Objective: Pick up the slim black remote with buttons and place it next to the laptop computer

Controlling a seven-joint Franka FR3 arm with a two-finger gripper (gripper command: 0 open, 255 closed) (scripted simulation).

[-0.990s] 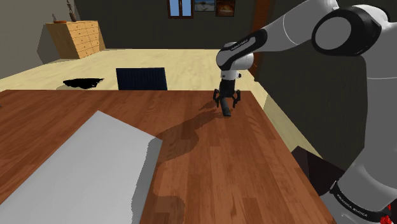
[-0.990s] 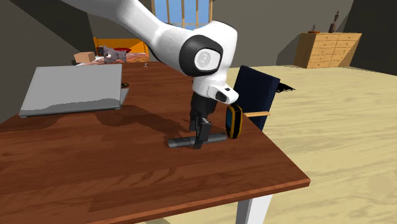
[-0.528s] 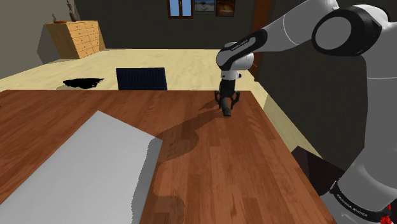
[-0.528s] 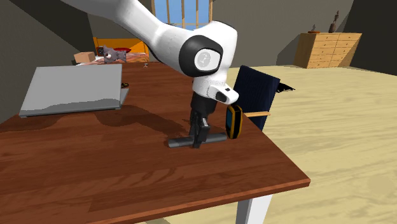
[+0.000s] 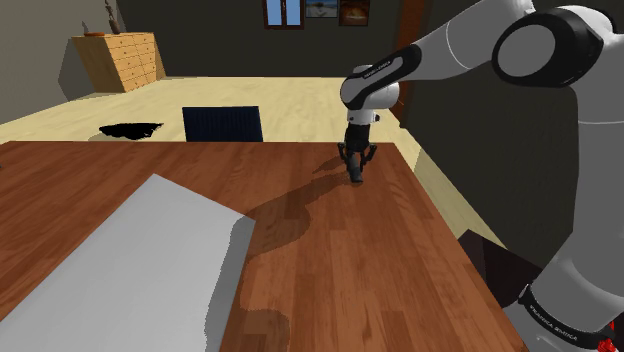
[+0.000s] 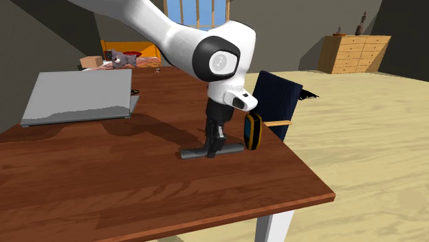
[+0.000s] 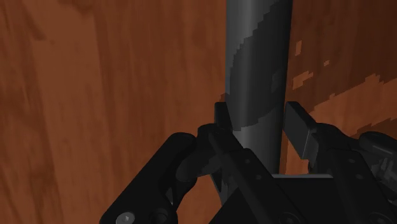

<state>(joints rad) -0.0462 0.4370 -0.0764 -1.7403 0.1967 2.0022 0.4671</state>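
The pincer [image 6: 212, 151] is clenched across the slim dark remote [image 6: 194, 152], which lies flat near the tabletop's [image 6: 137, 192] edge. Its middle is hidden and no buttons can be made out. The open grey laptop [image 6: 79, 96] sits well apart.

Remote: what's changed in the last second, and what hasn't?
The fingers of the tool, spread wide a second ago, have closed in and now appear to clasp the remote across its width. The remote still lies flat on the table in the same spot, not lifted. The arm's pose and the grey laptop are unchanged.
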